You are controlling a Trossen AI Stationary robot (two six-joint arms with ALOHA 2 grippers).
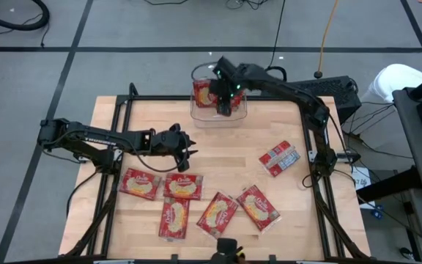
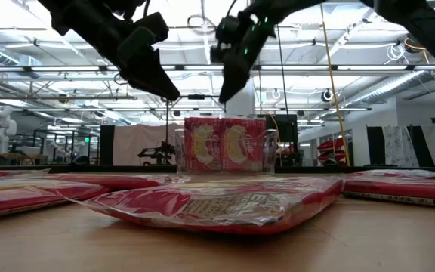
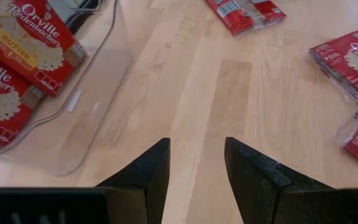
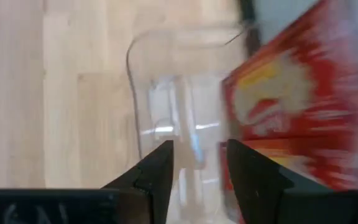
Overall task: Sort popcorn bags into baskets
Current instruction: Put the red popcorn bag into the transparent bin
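Observation:
A clear basket (image 1: pixel 196 115) stands at the table's far edge with two red popcorn bags (image 2: pixel 202 143) (image 2: pixel 242 143) upright on edge inside it. My right gripper (image 1: pixel 224 108) hangs open over the basket, nothing between its fingers (image 4: pixel 197 168); a bag (image 4: pixel 291 106) stands just beside them. My left gripper (image 1: pixel 189 149) hovers open and bare above the wood at mid table (image 3: pixel 196 162). Several more bags lie flat near the front edge (image 1: pixel 139 183) (image 1: pixel 183 185) (image 1: pixel 217 213) (image 1: pixel 258 207). One bag lies back up at the right (image 1: pixel 280 158).
The bags on the table crowd the near half, one (image 2: pixel 225 204) right in front of the low camera. Bare wood lies between the basket and those bags. A black frame (image 1: pixel 123 103) runs around the table's edges.

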